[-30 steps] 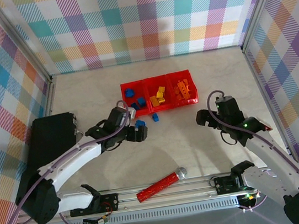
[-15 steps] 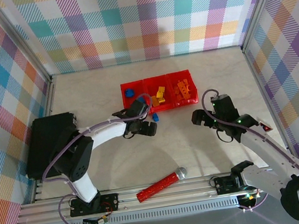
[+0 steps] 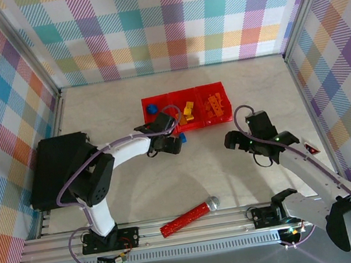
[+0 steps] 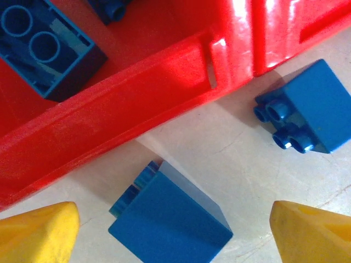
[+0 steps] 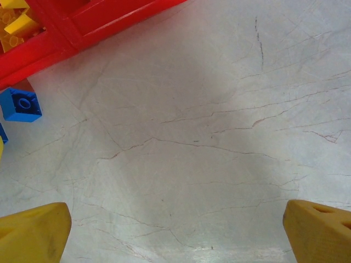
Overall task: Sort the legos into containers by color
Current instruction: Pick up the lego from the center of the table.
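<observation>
- I have my left tool (image 4: 175,235) low over the table (image 3: 220,171), right up against the near wall of the left-hand container (image 4: 109,109). Its jaws are spread wide and hold nothing.
- In the left wrist view, a blue brick (image 4: 170,219) lies tipped on its side on the table between the two yellow fingertips (image 4: 38,233). There is a gap on either side of it, so neither tip touches it.
- A second blue brick (image 4: 304,107) lies further right with its studs pointing sideways, just beside the spot where two containers join. I cannot tell whether it touches the wall.
- Inside the left-hand container I see a dark blue brick (image 4: 44,49) resting on the red floor.
- From above, the three red containers (image 3: 185,108) sit in a row in the middle of the table. The left one has a blue piece (image 3: 151,109), the middle one has yellow pieces (image 3: 189,110), and the right one has orange pieces (image 3: 216,105).
- My right tool (image 5: 175,235) hangs over bare table, in front of the right end of the row and well apart from the left tool. Its jaws are as wide as they go and grip nothing.
- At the top left of the right wrist view, a light blue brick (image 5: 19,104) lies on its side on the table just below the red wall.
- A black box (image 3: 56,168) sits at the left edge of the table.
- A red studded stick (image 3: 185,220) with a silver ball end lies near the front rail.
</observation>
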Controlling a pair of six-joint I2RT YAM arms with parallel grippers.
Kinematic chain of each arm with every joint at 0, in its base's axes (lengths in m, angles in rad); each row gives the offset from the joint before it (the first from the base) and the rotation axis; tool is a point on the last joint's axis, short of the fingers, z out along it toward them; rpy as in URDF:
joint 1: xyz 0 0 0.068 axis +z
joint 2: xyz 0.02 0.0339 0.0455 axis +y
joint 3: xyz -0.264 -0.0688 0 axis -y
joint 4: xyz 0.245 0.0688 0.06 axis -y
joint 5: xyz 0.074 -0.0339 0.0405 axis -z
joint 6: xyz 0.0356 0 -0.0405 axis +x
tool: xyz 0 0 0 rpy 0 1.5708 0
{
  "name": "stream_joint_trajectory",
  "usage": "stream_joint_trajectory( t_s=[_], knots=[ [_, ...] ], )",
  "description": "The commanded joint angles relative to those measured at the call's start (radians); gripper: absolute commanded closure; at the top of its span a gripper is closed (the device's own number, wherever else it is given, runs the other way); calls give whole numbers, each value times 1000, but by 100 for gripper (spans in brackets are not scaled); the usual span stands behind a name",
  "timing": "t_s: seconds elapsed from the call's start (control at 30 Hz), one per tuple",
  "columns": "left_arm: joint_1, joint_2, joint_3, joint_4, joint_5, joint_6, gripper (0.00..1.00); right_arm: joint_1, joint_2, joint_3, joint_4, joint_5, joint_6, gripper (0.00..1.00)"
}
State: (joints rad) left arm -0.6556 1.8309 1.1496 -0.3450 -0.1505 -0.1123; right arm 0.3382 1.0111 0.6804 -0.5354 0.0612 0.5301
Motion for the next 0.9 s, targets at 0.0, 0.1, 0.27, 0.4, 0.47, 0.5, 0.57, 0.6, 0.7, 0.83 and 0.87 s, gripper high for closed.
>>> stream_joint_trajectory(
  t_s=[0.0,0.1,0.27,0.4,0.47,0.5,0.57,0.6,0.7,0.83,0.87],
  knots=[
    [4,32,36,-26,-12,-21,16,-10,-11,26,-3,-19,-20,1],
    [4,36,36,-25,-19,-110,24,-8,-20,21,-7,-18,-19,1],
    [-2,15,-26,4,-65,-383,38,-10,-37,11,-8,-26,-16,1],
    [-39,8,-47,11,-171,-551,39,-10,-35,4,-8,-40,-13,1],
    [-51,18,-33,-1,-207,-608,38,-9,-38,2,-12,-46,-12,1],
    [-54,27,-24,-9,-217,-628,38,-8,-40,2,-16,-46,-13,1],
    [-59,44,-6,-27,-239,-663,36,-8,-50,2,-23,-43,-20,1],
    [-61,50,2,-30,-247,-672,36,-8,-54,2,-28,-40,-22,1],
    [-60,64,12,-27,-273,-684,35,-9,-71,1,-41,-30,-30,1],
    [-58,81,31,-34,-296,-666,36,-9,-91,-3,-57,-22,-38,1],
    [-56,87,36,-36,-294,-658,37,-9,-95,-3,-59,-20,-39,1]
  ],
)
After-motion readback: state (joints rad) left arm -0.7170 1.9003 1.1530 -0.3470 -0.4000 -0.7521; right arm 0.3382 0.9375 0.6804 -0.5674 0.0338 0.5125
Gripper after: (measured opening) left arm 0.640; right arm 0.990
